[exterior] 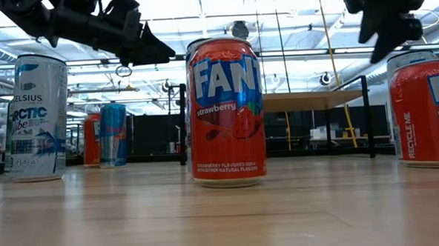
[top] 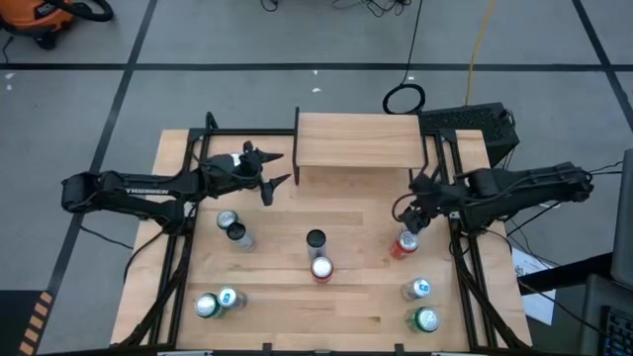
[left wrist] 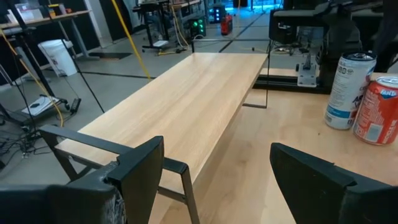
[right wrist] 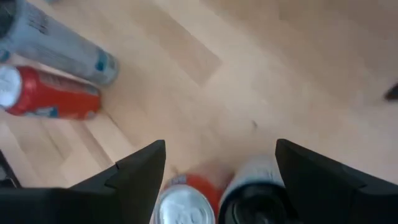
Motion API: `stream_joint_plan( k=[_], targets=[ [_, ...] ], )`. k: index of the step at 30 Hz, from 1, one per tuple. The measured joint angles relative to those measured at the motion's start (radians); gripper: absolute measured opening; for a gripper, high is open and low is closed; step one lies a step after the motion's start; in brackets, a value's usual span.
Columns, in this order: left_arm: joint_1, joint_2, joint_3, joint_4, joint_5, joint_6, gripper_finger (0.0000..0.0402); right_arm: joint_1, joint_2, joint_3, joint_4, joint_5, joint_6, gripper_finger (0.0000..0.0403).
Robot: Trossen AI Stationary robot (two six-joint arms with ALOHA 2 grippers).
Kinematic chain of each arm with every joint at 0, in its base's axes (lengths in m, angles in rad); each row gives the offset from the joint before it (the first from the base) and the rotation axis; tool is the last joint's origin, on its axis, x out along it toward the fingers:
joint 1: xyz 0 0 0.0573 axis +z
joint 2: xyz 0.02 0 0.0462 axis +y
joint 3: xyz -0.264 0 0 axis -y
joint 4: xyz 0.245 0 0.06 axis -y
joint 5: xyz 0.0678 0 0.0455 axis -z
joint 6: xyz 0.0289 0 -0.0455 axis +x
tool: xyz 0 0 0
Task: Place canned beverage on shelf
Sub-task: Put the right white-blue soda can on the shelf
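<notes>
Now: right tool (top: 409, 220) fingers apart, empty, poised directly above upright red can (top: 405, 244), long axis vertical, just in front of shelf (top: 357, 140) right end. Left tool (top: 275, 168) apart too, beside shelf left end, farther from can.

Shelf bare, cans upright on the tabletop

The shelf (top: 358, 140) is a raised light-wood board on thin black legs at the table's far middle, its top bare. Every can stands upright below it: a red Fanta strawberry can (top: 321, 268) just in front of a dark can (top: 316, 240) at centre, another red can (top: 406, 243) to the right, paired cans at left and near both front corners.
</notes>
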Motion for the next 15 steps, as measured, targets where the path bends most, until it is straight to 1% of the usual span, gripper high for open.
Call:
stream_joint_plan(
  k=[3,7,9,10,15],
  targets=[
    [0.000,0.002,0.000,-0.001,0.000,0.000,0.0299,0.000,0.003,0.017,-0.062,-0.007,0.025,0.0293],
    [0.000,0.002,0.000,-0.001,0.000,0.000,0.0299,-0.001,0.008,0.107,-0.236,0.005,0.063,0.0293],
    [0.000,0.002,0.000,-0.001,-0.001,0.000,0.0299,0.000,0.013,0.151,-0.290,0.013,0.080,0.0293],
    [0.000,0.002,0.000,-0.001,-0.001,0.000,0.0299,0.000,0.014,0.165,-0.293,0.013,0.090,0.0293],
    [0.000,0.002,0.000,-0.012,-0.001,0.000,0.0299,0.004,0.062,0.167,-0.253,-0.086,0.085,0.0293]
  ],
)
